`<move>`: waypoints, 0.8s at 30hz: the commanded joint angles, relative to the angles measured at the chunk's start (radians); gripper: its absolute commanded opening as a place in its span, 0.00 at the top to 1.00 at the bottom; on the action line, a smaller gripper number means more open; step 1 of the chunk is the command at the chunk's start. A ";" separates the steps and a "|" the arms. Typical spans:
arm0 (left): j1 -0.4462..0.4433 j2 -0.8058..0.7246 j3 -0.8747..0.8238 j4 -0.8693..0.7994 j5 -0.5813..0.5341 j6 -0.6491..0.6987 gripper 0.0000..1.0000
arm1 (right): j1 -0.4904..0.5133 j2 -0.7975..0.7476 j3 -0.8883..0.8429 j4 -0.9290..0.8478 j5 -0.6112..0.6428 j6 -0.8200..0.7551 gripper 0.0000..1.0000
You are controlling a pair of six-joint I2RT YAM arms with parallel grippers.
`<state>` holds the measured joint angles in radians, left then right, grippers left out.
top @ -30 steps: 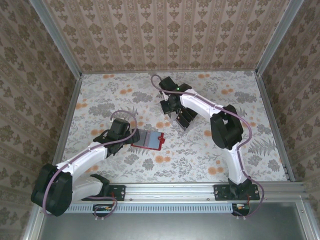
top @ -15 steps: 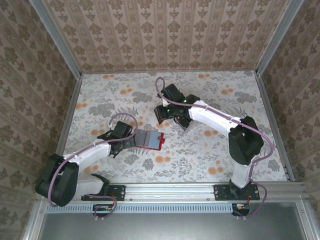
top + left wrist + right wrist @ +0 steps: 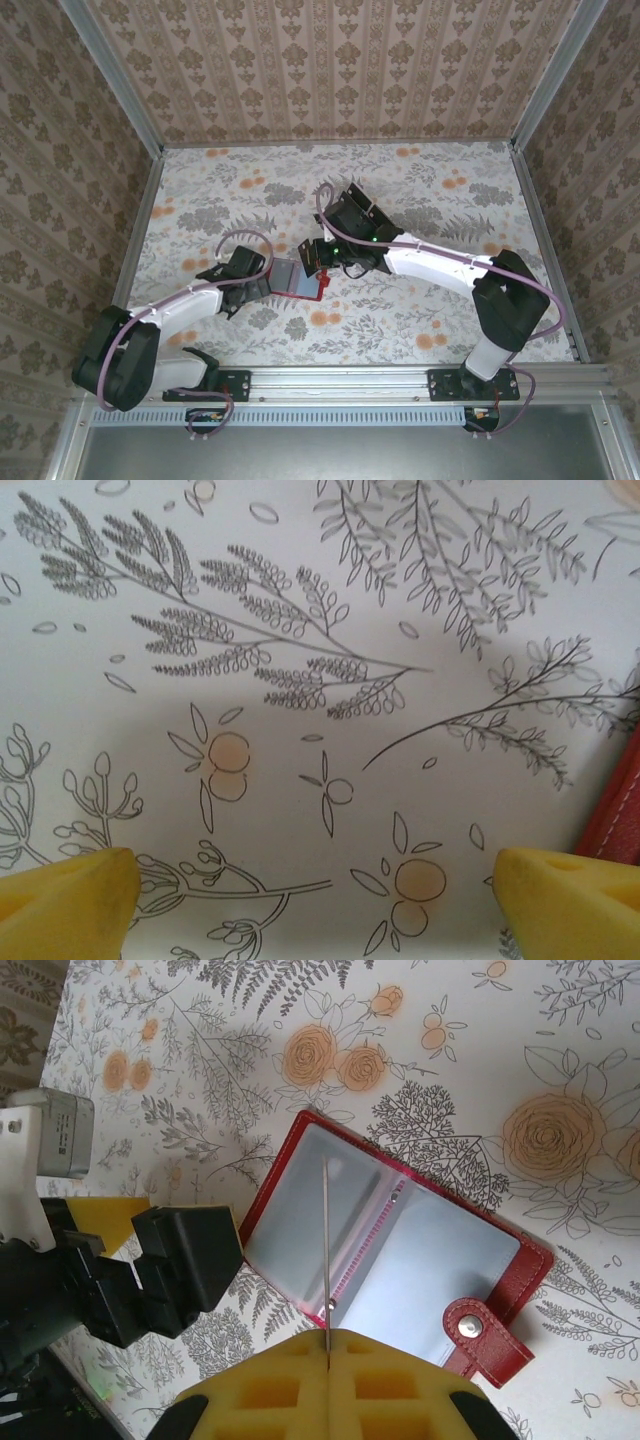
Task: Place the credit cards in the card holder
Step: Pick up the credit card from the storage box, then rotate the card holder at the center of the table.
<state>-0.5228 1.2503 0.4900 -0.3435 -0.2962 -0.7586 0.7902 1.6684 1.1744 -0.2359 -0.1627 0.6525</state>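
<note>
Yellow foam pads of the right gripper are pressed together on a credit card. The card is seen edge-on from the right wrist, so it reads as one thin dark line running up from the seam between the pads. It hangs over the open card holder, a red folding wallet lying flat on the flowered table with its greyish sleeves facing up and a snap tab at one corner. The card's far end lies over the sleeve nearer the left arm, but whether it touches the sleeve cannot be told.

The left gripper is spread wide and holds nothing. From the left wrist its two yellow fingertips sit at the bottom corners of the frame, with bare patterned cloth between them. A strip of the holder's red stitched edge is cut off by the right border, just beside one fingertip; contact cannot be judged. From the right wrist, the left gripper's black body overlaps the holder's edge.

From above, the holder lies near the middle of the table between the two grippers. The right gripper covers part of it, and the held card shows as a dark panel at the gripper's tip.
</note>
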 commanded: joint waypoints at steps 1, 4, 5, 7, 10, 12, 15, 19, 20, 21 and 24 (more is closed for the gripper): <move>-0.020 0.003 -0.025 0.002 0.023 -0.057 0.00 | 0.004 -0.041 -0.035 0.056 -0.006 0.047 1.00; -0.057 -0.013 -0.035 -0.004 0.023 -0.091 0.00 | 0.004 -0.053 -0.050 0.060 0.004 0.052 1.00; -0.073 -0.021 -0.037 -0.006 0.022 -0.102 0.00 | 0.004 -0.054 -0.051 0.059 0.007 0.052 1.00; -0.104 -0.037 -0.039 -0.016 0.014 -0.126 0.00 | 0.004 -0.054 -0.054 0.056 0.014 0.050 1.00; -0.154 -0.061 -0.042 -0.034 0.002 -0.162 0.00 | 0.002 -0.051 -0.057 0.054 0.026 0.050 1.00; -0.177 -0.082 -0.043 -0.055 -0.008 -0.185 0.00 | 0.003 -0.051 -0.063 0.058 0.033 0.054 1.00; -0.190 -0.128 -0.047 -0.086 -0.031 -0.197 0.00 | 0.001 -0.055 -0.088 0.091 0.046 0.072 1.00; -0.186 -0.190 -0.043 -0.107 -0.069 -0.172 0.00 | -0.004 -0.064 -0.151 0.200 0.040 0.113 1.00; -0.181 -0.202 -0.041 -0.097 -0.073 -0.157 0.00 | -0.006 -0.067 -0.169 0.231 0.036 0.122 1.00; -0.178 -0.213 -0.042 -0.075 -0.070 -0.133 0.00 | -0.005 -0.068 -0.187 0.265 0.032 0.129 1.00; -0.156 -0.223 -0.054 0.037 -0.013 -0.055 0.00 | -0.007 -0.066 -0.234 0.348 0.024 0.153 1.00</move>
<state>-0.6975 1.0409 0.4519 -0.3843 -0.3290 -0.8886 0.7898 1.6333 0.9745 -0.0109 -0.1398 0.7647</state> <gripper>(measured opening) 0.997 0.065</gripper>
